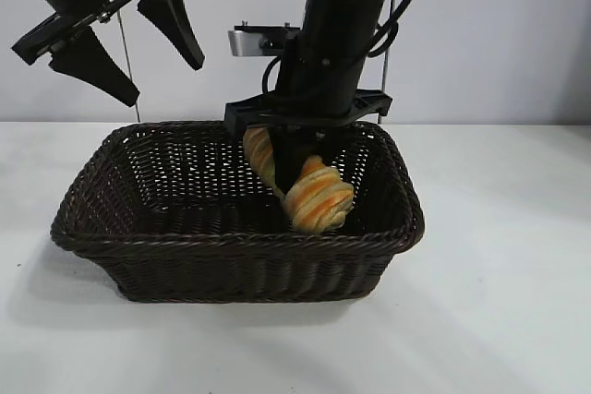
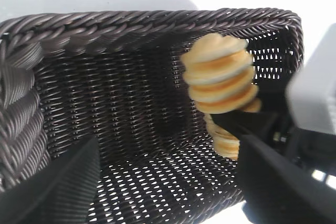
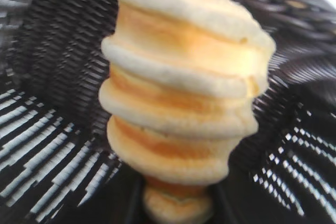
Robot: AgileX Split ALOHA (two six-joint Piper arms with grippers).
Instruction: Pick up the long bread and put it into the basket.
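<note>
**Exterior view: bread inside the basket, release due**

The long bread (image 1: 309, 193) hung tilted inside the basket (image 1: 231, 256), pinched by your right gripper (image 1: 294, 165). Placing was underway; next, spread those jaws fully. Your left gripper (image 1: 129, 39) hovered spread, idle.

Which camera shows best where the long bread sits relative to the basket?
Exterior view: the long bread hangs inside the basket, right gripper on it. Left wrist shows it against the weave; right wrist only a close-up.

Matte black arms all round

Left hand (image 1: 129, 43) has pointy wedge fingers; right arm (image 1: 342, 16) is tubular, black cables, silver bracket.
</note>
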